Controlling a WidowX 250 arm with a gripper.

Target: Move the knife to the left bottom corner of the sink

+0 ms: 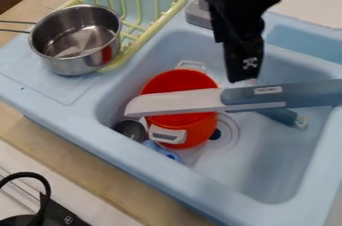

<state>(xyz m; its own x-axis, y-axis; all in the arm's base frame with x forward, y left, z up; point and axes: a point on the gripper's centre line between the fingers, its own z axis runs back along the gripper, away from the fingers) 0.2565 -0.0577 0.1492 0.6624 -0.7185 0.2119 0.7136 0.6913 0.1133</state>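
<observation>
Camera view: the black two-finger gripper (pixel 242 78) is hanging over the light-blue plastic sink (pixel 267 180), its tip appearing beside the knife's handle near the blade junction. Whether it is gripping the handle or standing open cannot be determined. The knife with white blade and grey-blue handle (pixel 234 97) is extending across the mouth of the red pot with white handles (pixel 194 129), its blade tip pointing left. Contact between knife and pot cannot be confirmed. Left of the basin, the stainless-steel saucepan (pixel 77 62) is sitting against the yellow-green dish rack (pixel 148 40).
</observation>
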